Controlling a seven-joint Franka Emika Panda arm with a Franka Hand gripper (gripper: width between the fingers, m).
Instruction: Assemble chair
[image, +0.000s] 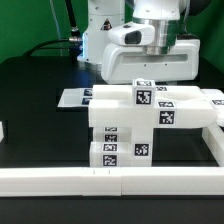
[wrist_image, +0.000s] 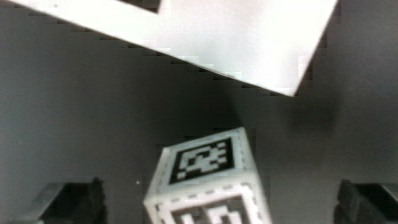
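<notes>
Chair (image: 140, 125), matte white chunky tagged plastic, stands under the gripper (image: 150, 62); fingers (wrist_image: 71, 200) spread, an off-centre descent could topple it.

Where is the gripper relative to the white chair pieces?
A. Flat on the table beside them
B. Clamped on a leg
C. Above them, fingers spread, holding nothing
C: in the wrist view the gripper hangs over a tagged chair piece with fingers apart.

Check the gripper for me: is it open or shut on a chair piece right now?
Open. In the wrist view the fingertips stand far apart, with the tagged chair piece between them, touching neither.
</notes>
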